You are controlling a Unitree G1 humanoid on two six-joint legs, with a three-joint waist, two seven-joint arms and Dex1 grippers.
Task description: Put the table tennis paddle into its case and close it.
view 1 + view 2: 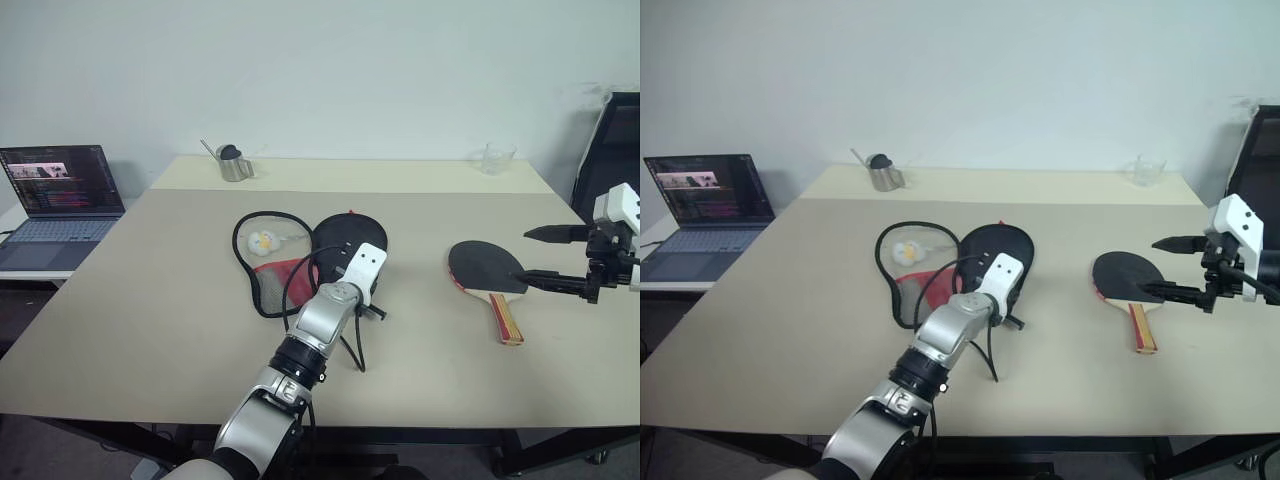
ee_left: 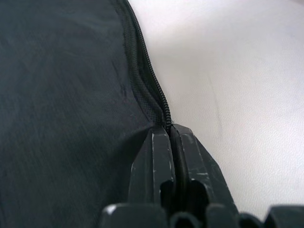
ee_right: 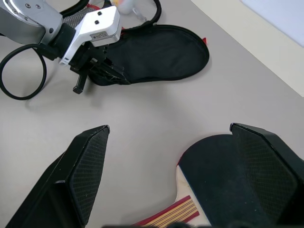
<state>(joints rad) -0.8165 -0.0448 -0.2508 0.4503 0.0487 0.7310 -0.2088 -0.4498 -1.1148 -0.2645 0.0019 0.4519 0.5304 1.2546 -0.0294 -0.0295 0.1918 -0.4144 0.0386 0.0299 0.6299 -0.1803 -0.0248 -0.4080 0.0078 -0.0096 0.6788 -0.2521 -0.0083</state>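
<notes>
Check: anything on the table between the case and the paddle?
Nothing: bare table between the case and the paddle, seen in both eye views.

Even, diffuse indoor light falls across the pale beige tabletop (image 1: 180, 290), casting only faint shadows. The black fabric paddle case (image 2: 61, 95) appears slightly soft up close, perhaps out of focus.

Office or lab room — plain white wall (image 1: 380, 70), large beige bench (image 1: 150, 300), open grey laptop (image 1: 60, 205) running beside it.
</notes>
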